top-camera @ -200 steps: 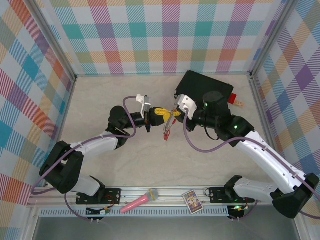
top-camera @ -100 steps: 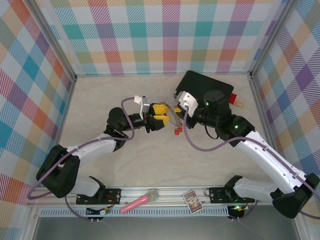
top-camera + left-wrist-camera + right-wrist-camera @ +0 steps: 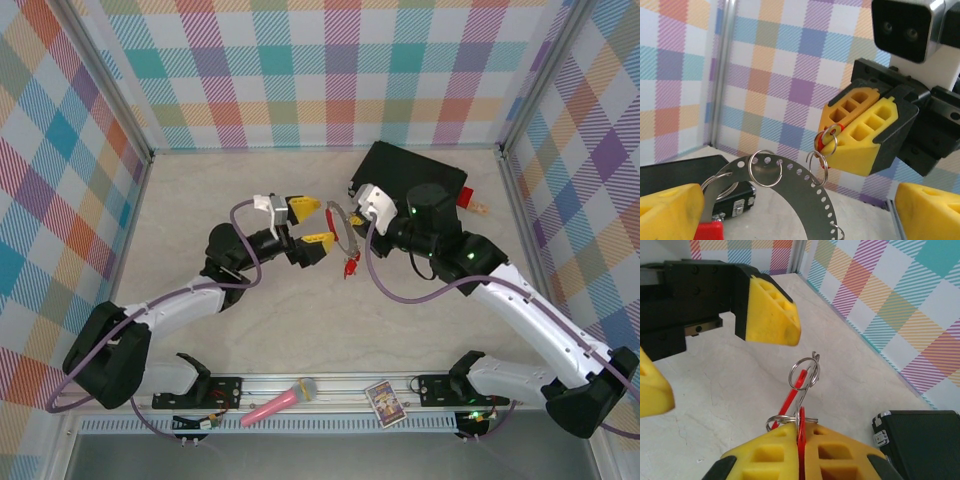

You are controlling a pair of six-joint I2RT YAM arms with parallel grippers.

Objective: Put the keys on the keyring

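The pale stone-look table (image 3: 190,190) carries a black case (image 3: 420,170) with a metal latch at its far right. Over the table's middle the right gripper (image 3: 350,214) is pinched tight on the keyring (image 3: 795,180), holding it in the air. The left gripper (image 3: 327,220) stands spread wide just beside it. On the near rail lie a pink microphone (image 3: 280,402) and a small card (image 3: 384,403), its print too small to read. The keyring is a grey metal band punched with a row of holes, with small wire loops threaded through. Red keys (image 3: 350,266) hang below it.
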